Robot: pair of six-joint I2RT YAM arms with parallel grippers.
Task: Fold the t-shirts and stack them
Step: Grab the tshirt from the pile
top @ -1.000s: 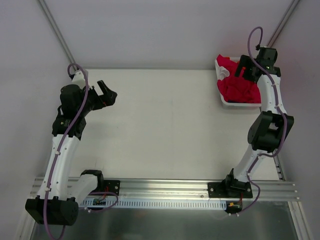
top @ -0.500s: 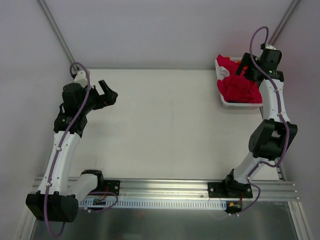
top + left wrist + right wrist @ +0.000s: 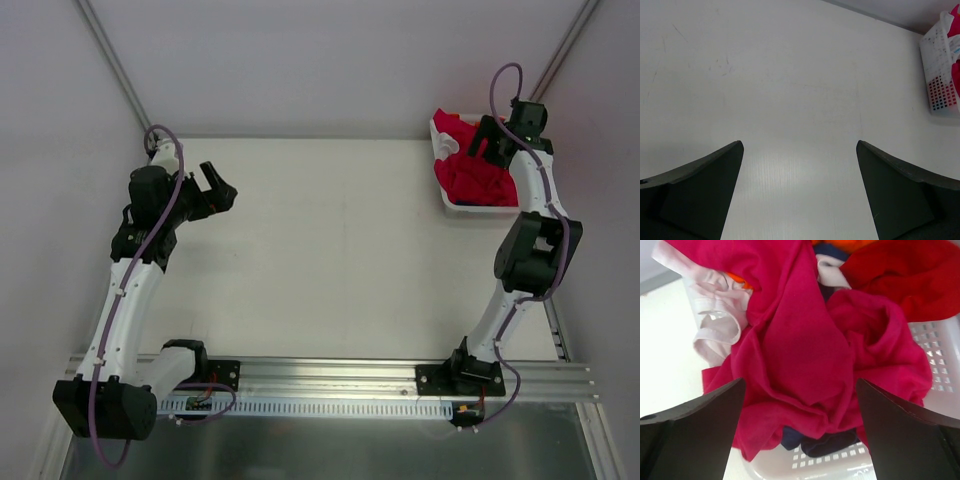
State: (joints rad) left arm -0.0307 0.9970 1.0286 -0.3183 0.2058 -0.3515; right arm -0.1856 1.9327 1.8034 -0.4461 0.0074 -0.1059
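- Table point(image 3: 320, 260): a white, flat surface. The two arm bases are bolted at its near edge.
- Basket point(image 3: 470, 208): a white plastic slatted basket standing in the far right corner of the table. In the left wrist view it appears at the far right, with red cloth showing through its perforated wall.
- T-shirts: all four lie crumpled together inside the basket. None is folded, and none lies on the table.
- Crimson-pink t-shirt point(image 3: 805, 350): on top of the heap and covering most of it. One bunched fold hangs over the basket rim towards the table.
- Red t-shirt point(image 3: 905, 275): on the far side of the heap, touching the crimson-pink one.
- Orange t-shirt point(image 3: 850, 243): only a small patch shows at the far edge of the heap.
- Dark blue t-shirt point(image 3: 815, 444): a fold shows under the near edge of the crimson-pink t-shirt, against the basket floor.
- White cloth piece point(image 3: 715, 330): draped over the basket rim on the side facing the table centre.
- Right gripper point(image 3: 799, 382): positioned above the basket and pointed down at the crimson-pink t-shirt. The jaws are spread wide and grip nothing. Whether they touch the cloth cannot be determined.
- Left gripper point(image 3: 799, 142): positioned over the left part of the table, near its left edge and well apart from the basket. The jaws are spread wide and empty, with only bare table between them.
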